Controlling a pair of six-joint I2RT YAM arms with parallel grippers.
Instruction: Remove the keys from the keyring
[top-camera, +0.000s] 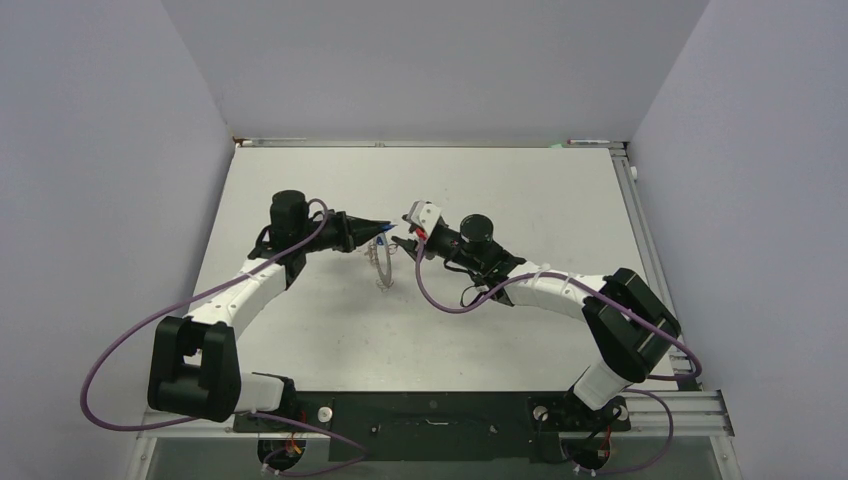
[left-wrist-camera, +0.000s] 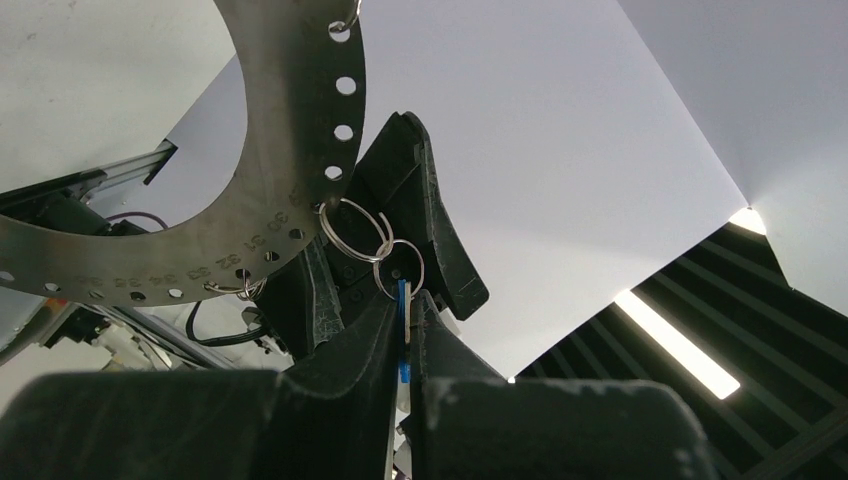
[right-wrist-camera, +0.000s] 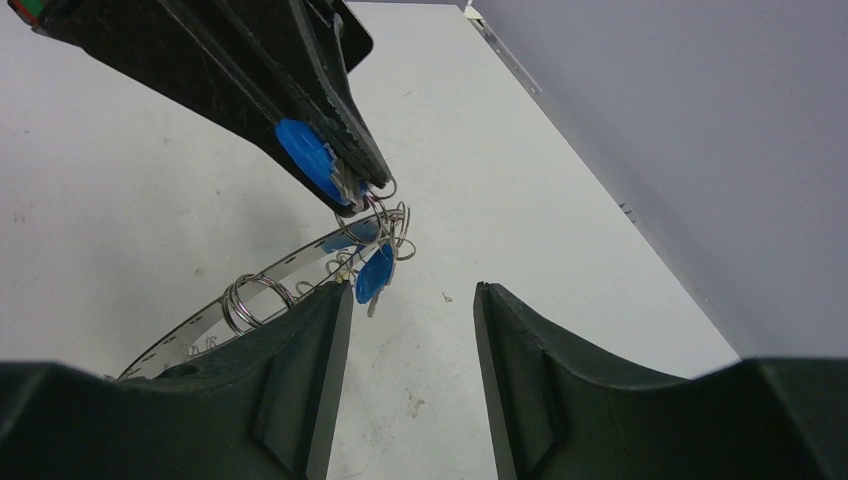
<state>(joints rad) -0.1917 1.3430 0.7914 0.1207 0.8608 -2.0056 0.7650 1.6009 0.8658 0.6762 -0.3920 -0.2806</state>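
Note:
The keyring (left-wrist-camera: 300, 150), a wide thin silver band pierced with small holes, hangs in the air above the middle of the table (top-camera: 383, 268). Small split rings (left-wrist-camera: 355, 232) link it to a key with a blue tag (left-wrist-camera: 403, 335). My left gripper (left-wrist-camera: 408, 295) is shut on that key and carries the ring's weight. In the right wrist view the same blue tag (right-wrist-camera: 305, 155) shows between the left fingers, and a second blue-tagged key (right-wrist-camera: 376, 275) dangles from the band (right-wrist-camera: 250, 280). My right gripper (right-wrist-camera: 412, 295) stands open just beside that dangling key, with nothing between its fingers.
The white table (top-camera: 520, 200) is bounded by grey walls at the back and sides, with a metal rail (top-camera: 640, 230) along its right edge. Both arms (top-camera: 250, 285) meet tip to tip above the table's centre.

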